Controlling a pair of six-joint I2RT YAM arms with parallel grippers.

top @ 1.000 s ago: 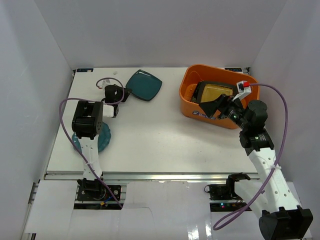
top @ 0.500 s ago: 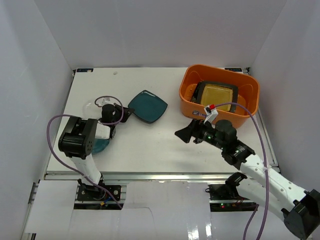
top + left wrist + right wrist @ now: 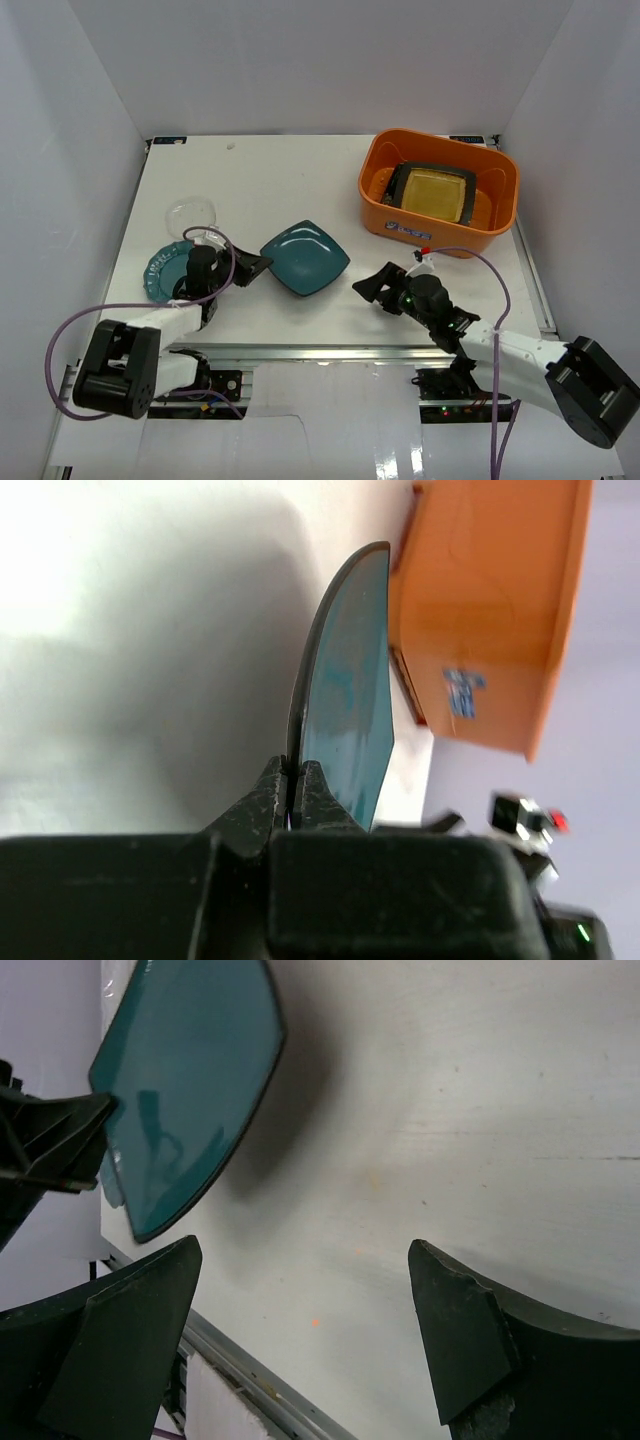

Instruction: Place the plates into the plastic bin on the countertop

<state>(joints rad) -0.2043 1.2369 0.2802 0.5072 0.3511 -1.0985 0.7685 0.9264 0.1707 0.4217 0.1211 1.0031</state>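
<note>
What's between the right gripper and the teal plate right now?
Only bare countertop. The top view shows a clear gap between the open right gripper and the teal plate, and the right wrist view agrees.

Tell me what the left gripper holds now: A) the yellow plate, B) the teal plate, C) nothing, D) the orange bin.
B: in the left wrist view the left gripper is pinched on the rim of the teal plate.
</note>
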